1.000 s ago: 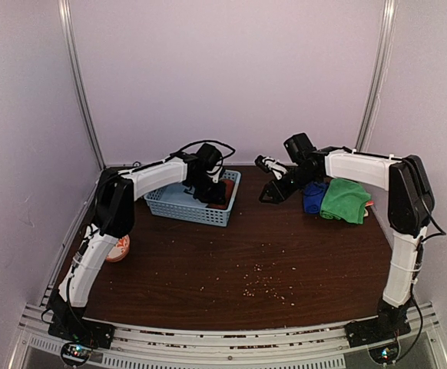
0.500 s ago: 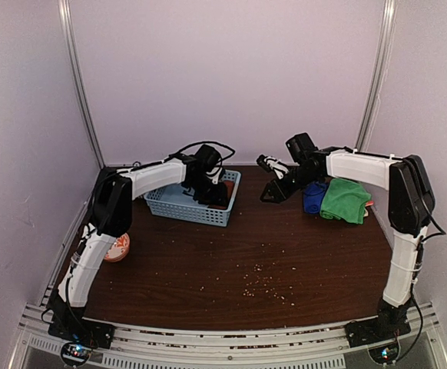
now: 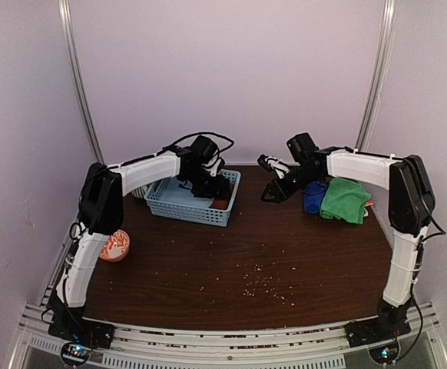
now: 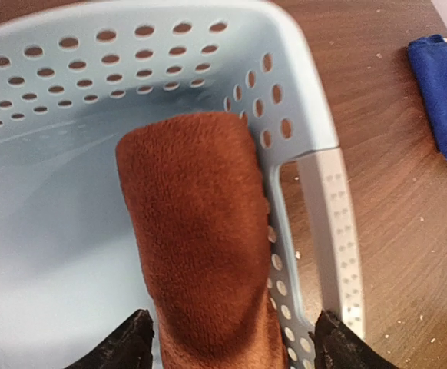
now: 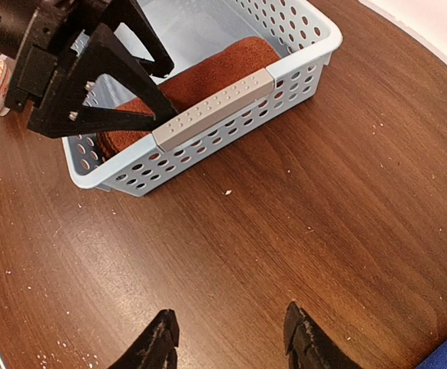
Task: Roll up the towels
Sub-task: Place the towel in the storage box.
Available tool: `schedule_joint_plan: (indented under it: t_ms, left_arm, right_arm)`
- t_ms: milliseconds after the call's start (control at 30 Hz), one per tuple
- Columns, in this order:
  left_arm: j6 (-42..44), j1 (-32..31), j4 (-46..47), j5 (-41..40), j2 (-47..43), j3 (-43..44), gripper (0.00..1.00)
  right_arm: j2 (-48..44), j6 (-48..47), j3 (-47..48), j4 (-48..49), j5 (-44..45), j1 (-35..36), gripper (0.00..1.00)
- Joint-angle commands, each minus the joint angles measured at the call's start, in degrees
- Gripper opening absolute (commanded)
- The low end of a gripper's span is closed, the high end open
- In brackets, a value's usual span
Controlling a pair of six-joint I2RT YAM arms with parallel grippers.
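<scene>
One rust-red rolled towel (image 4: 200, 231) lies delivered in the far-left pale-blue plastic basket (image 4: 316, 146), my left gripper (image 4: 235, 342) just opened wide, right gripper (image 5: 227, 338) half-open, both empty.

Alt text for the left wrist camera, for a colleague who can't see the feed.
A rolled rust-red soft towel lies inside the light blue perforated plastic basket, against one side wall. The left gripper hangs above the roll's near end, jaws spread wide to either side. Outside, a blue soft towel lies on the dark wooden table at upper right.
</scene>
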Motion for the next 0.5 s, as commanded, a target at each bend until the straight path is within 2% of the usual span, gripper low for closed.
schedule_joint_plan:
  t_ms: [0, 233, 467]
  left_arm:
    - [1.26, 0.48, 1.35, 0.99, -3.56, -0.73, 0.73]
    - [2.88, 0.62, -0.90, -2.21, -6.51, 0.15, 0.73]
    - [10.87, -1.50, -2.21, -5.02, -16.28, -1.76, 0.72]
  right_arm:
    - [-1.42, -0.15, -0.76, 0.14, -1.04, -0.56, 0.48]
    - [-2.22, -0.37, -0.55, -0.20, -0.88, -1.40, 0.48]
    - [-6.48, -0.87, 0.44, -1.90, -1.31, -4.82, 0.49]
